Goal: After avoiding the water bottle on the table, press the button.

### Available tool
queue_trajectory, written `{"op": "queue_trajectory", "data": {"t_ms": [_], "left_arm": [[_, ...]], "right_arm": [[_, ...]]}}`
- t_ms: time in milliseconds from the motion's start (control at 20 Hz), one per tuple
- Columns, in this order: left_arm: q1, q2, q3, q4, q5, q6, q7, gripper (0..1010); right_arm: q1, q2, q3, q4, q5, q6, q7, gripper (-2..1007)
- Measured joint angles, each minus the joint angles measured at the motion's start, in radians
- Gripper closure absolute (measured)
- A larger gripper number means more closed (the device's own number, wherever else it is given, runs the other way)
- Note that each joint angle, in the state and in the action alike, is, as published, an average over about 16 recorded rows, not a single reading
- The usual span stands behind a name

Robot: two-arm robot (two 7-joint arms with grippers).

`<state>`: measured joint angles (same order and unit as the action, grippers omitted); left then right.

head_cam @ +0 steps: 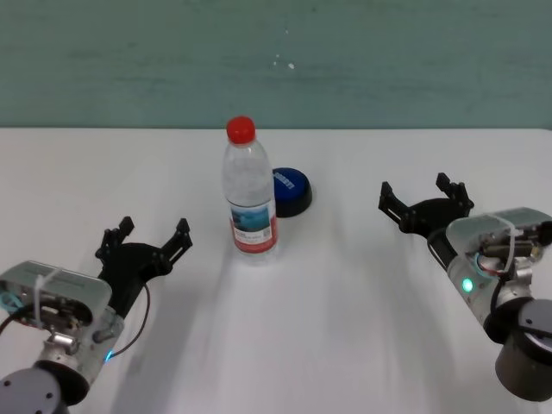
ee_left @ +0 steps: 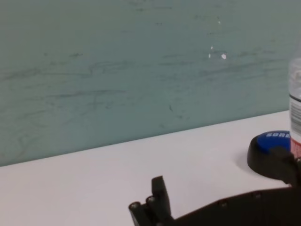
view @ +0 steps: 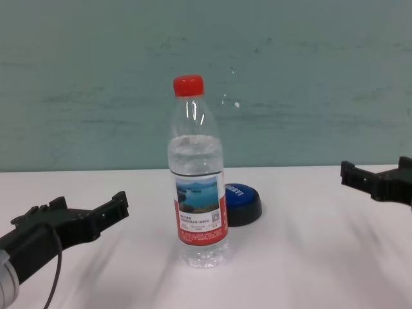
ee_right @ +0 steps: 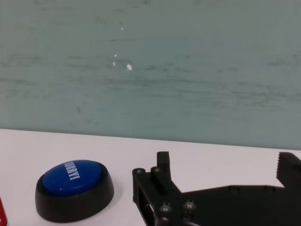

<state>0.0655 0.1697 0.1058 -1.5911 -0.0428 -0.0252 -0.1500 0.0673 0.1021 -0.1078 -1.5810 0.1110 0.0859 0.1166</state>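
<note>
Nearest the robot, the left end effector hangs low over the near left part of the white bench, its black fingers spread wide apart with nothing between them and nothing touching them; in the chest view it shows at the lower left, pointing toward the middle of the bench. The right end effector sits a little farther out on the right side, likewise spread wide and empty, its serrated fingertips aimed toward the centre and clear of every object. Between the two arms, roughly mid-bench, the water bottle stands upright on the surface, clear plastic with a red screw cap and a red-and-white label bearing a lake picture. Just behind it and slightly to the right lies the button, a low blue dome with white lettering on a black base, partly hidden by the bottle in the head view; whether the two touch cannot be told. In the right wrist view the button appears well apart from that arm's fingers. Beyond the bench's far edge rises a teal wall.
</note>
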Motion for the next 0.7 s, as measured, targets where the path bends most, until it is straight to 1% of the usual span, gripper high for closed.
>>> {"op": "queue_trajectory", "data": {"t_ms": [350, 700], "left_arm": [[0.0, 0.0, 0.0, 0.0, 0.0, 0.0, 0.0, 6], [0.0, 0.0, 0.0, 0.0, 0.0, 0.0, 0.0, 6]], "right_arm": [[-0.014, 0.004, 0.001, -0.005, 0.003, -0.002, 0.001, 2], [-0.02, 0.006, 0.0, -0.006, 0.0, -0.003, 0.0, 2]]}}
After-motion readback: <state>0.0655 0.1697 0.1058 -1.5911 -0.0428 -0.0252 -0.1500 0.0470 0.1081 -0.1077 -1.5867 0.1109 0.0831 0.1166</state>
